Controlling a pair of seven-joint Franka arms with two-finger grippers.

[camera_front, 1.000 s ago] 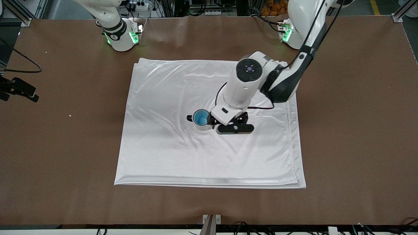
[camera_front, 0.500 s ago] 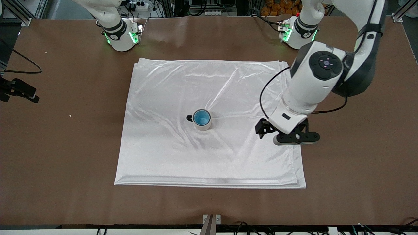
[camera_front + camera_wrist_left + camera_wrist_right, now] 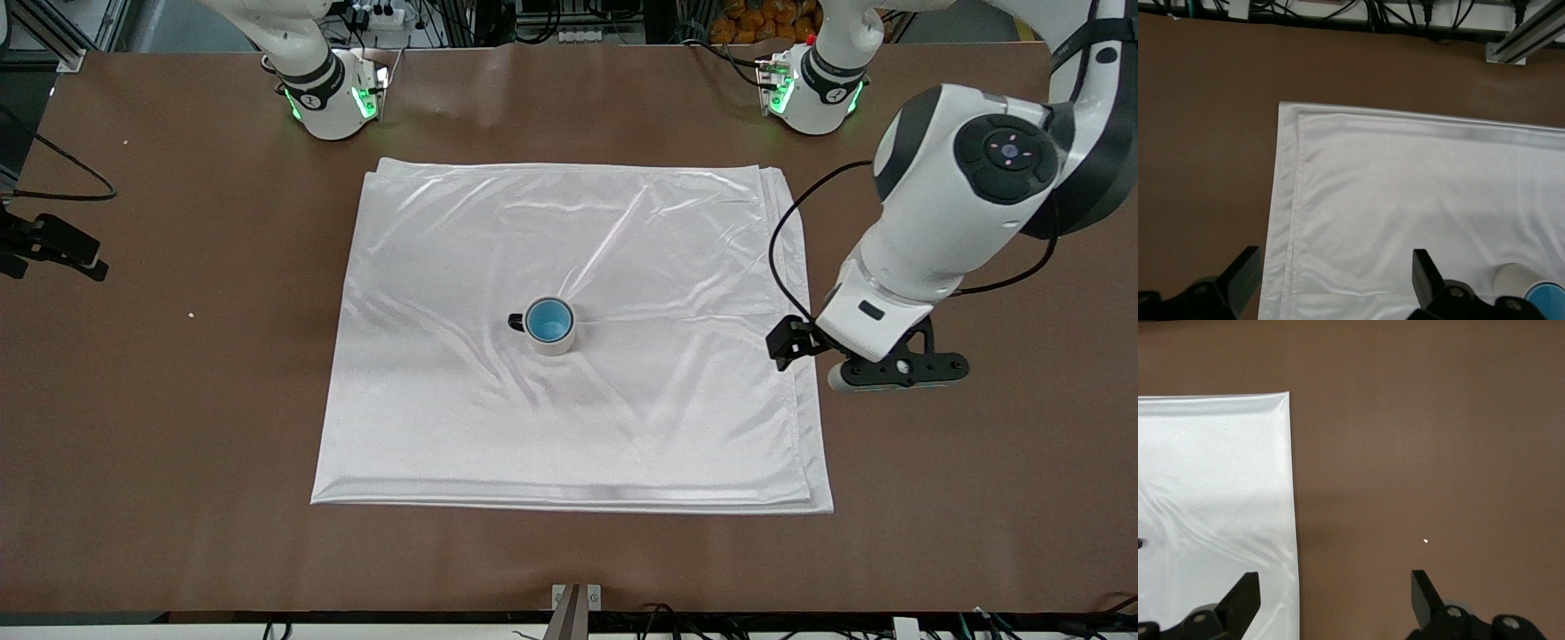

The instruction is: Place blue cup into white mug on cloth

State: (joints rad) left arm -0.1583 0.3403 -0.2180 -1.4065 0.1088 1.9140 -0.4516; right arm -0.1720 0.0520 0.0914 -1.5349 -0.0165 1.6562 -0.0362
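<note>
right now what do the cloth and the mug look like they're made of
Cloth: likely satin-like fabric, glossy white, with bright sheen streaks along soft wrinkles. White mug: probably glazed ceramic, matte cream wall, black handle. The blue cup inside could be ceramic or plastic.

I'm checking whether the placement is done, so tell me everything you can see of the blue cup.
The blue cup sits upright inside the white mug, near the middle of the cloth. Only its bright blue inside and rim show; the mug's wall hides its outside. No gripper touches it: the left gripper hangs open over the cloth's edge.
</note>
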